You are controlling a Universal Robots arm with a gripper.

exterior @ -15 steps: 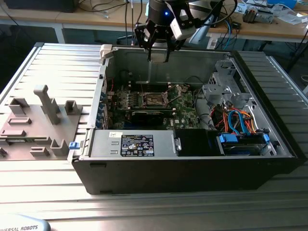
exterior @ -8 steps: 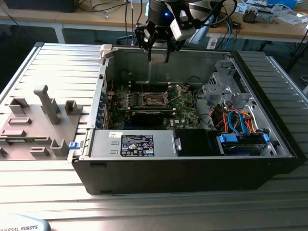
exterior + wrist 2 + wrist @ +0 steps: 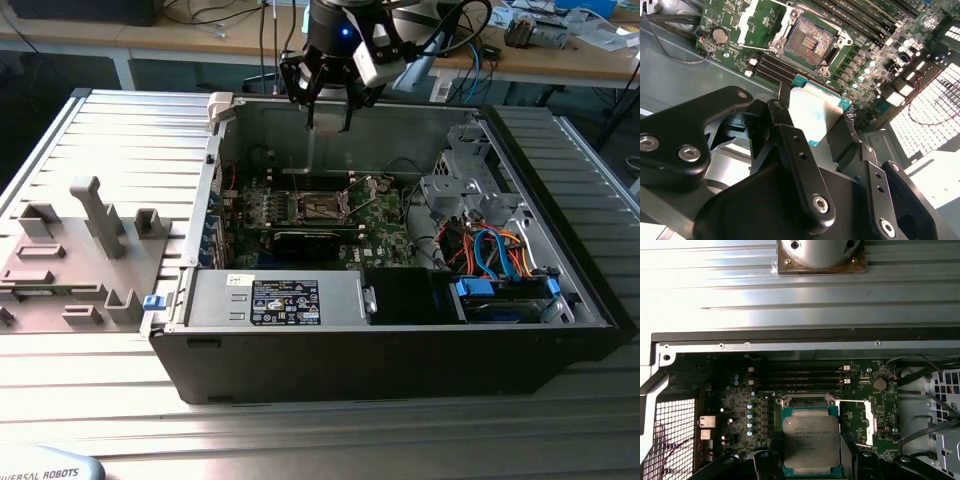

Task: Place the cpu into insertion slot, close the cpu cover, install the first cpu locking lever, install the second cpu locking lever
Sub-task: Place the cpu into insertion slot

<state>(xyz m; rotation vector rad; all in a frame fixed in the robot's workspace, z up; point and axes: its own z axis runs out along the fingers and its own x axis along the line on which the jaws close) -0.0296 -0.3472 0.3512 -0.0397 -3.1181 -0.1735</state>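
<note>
My gripper (image 3: 328,115) hangs above the open computer case, over the back part of the green motherboard (image 3: 375,225). It is shut on the cpu (image 3: 810,442), a flat silver-topped chip held by its edges between the black fingers (image 3: 790,145); the cpu (image 3: 815,115) also appears in the second wrist view. The insertion slot (image 3: 807,47) lies bare below, its dark contact field exposed. In the exterior view the slot (image 3: 320,208) sits left of centre on the board. The cpu cover (image 3: 867,422) is swung open beside the slot. A thin locking lever (image 3: 850,401) stands free next to it.
Memory slots (image 3: 800,377) run along both sides of the socket. A black expansion card (image 3: 310,240) and a labelled power supply (image 3: 285,300) lie towards the case front. A drive cage with coloured cables (image 3: 500,260) is on the exterior view's right, a grey fixture tray (image 3: 80,250) on its left.
</note>
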